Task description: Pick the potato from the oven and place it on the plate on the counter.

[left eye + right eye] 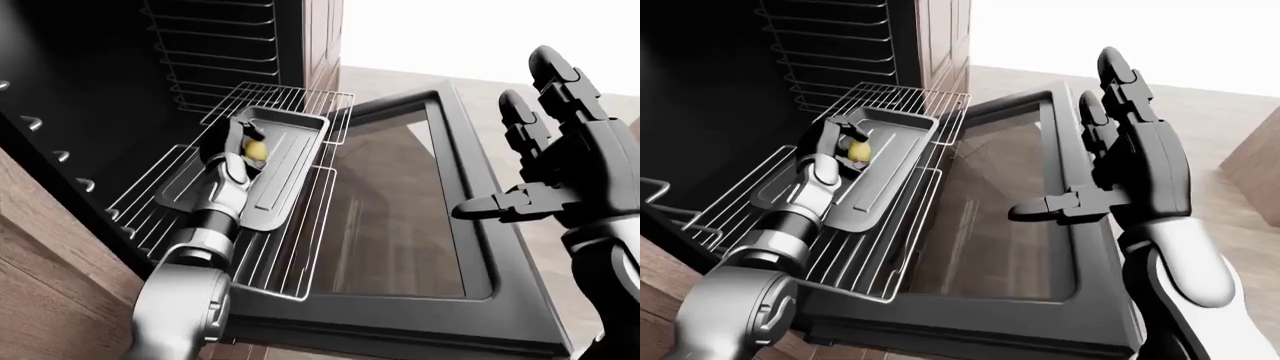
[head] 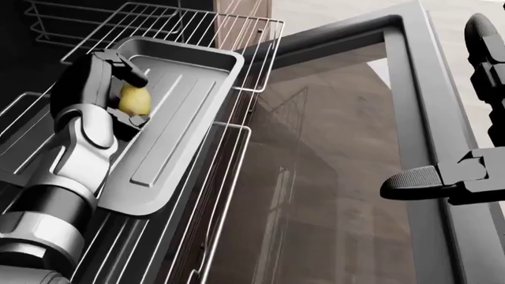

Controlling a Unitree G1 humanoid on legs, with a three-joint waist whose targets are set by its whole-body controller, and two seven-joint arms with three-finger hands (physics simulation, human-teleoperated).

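The yellow potato point(image 2: 135, 100) lies at the left side of a grey baking tray point(image 2: 185, 112), which rests on a pulled-out wire oven rack point(image 2: 244, 65). My left hand point(image 2: 132, 94) reaches in from the lower left and is shut on the potato, with dark fingers curled over its top and the thumb under it. I cannot tell if the potato is lifted off the tray. My right hand point(image 1: 515, 150) hovers open over the right side of the lowered oven door point(image 1: 400, 202), holding nothing. No plate or counter shows in any view.
The oven cavity point(image 1: 120, 67) is dark, with rack rails on its wall. Wood cabinet panels point(image 1: 320, 37) flank the oven. The glass door point(image 2: 331, 177) lies flat below and to the right of the rack. Pale floor point(image 1: 1230, 127) lies beyond it.
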